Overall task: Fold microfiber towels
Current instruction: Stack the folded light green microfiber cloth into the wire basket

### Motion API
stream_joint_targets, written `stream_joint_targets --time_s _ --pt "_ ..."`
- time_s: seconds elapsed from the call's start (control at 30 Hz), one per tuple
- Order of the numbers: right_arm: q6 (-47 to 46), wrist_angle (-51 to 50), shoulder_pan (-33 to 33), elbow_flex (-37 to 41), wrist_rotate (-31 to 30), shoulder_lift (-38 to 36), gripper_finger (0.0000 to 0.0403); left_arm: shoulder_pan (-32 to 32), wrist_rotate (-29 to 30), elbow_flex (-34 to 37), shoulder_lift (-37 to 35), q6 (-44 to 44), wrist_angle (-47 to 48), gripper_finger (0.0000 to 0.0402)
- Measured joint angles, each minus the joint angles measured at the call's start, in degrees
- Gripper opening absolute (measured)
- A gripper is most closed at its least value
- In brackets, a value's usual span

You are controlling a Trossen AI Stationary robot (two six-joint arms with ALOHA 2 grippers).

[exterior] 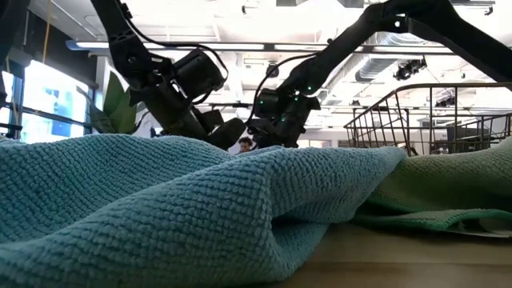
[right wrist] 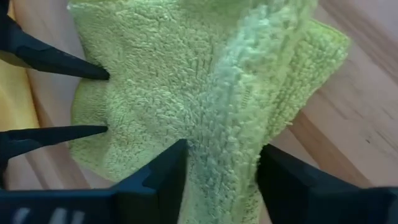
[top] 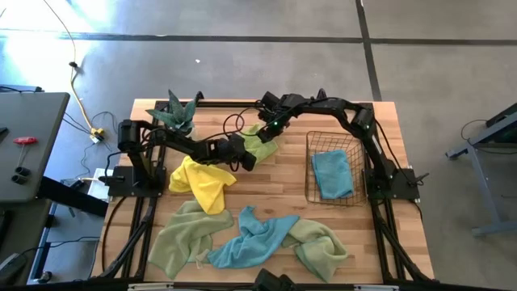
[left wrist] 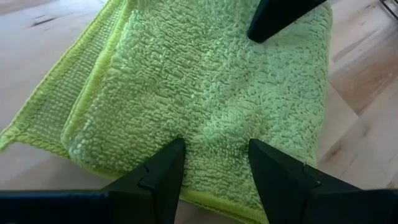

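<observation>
At the far middle of the butcher-block wooden table, both grippers meet over one lime-green microfibre towel, already doubled into a thick pad with a layered edge showing. Left gripper: fingers parted, tips resting on or just above the pad's near edge, nothing pinched. Right gripper: fingers straddle a raised ridge of the same towel from the opposite side; whether they are pinching it cannot be told.

Nearer the front edge than either gripper, loose cloths lie unfolded: a crumpled yellow towel just beside the left gripper, then a pale green towel, a light blue towel and another pale green towel. To the right gripper's outer side, a copper wire basket holds a folded light blue towel.

Judgement: fold of the lime towel is in its last stage. Next move calls for one firm grip across all layers, so the pad carries to the basket without springing open.
</observation>
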State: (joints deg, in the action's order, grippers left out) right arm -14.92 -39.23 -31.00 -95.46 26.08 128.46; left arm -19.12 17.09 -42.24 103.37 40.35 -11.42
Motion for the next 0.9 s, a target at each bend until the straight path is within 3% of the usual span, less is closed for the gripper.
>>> stream_joint_targets --time_s 0.27,0.4,0.6,0.9 --pt "-1.70 -0.47 0.07 0.00 -3.41 0.00 0.0012 -0.01 -1.16 0.19 -0.29 -0.40 -1.89 0.0172" --pt "-3.07 -0.64 0.07 0.00 -3.93 -0.12 0.0016 0.53 -0.91 0.30 -4.04 -2.75 -2.12 0.0172" --pt "-1.23 -3.80 0.28 0.00 -4.05 -3.02 0.0004 2.55 -0.14 0.24 -15.20 -6.38 3.23 0.0172" --pt "7.81 -14.98 3.57 0.00 -6.55 -15.54 0.0001 5.80 3.86 0.22 -34.08 -10.59 13.27 0.0172"
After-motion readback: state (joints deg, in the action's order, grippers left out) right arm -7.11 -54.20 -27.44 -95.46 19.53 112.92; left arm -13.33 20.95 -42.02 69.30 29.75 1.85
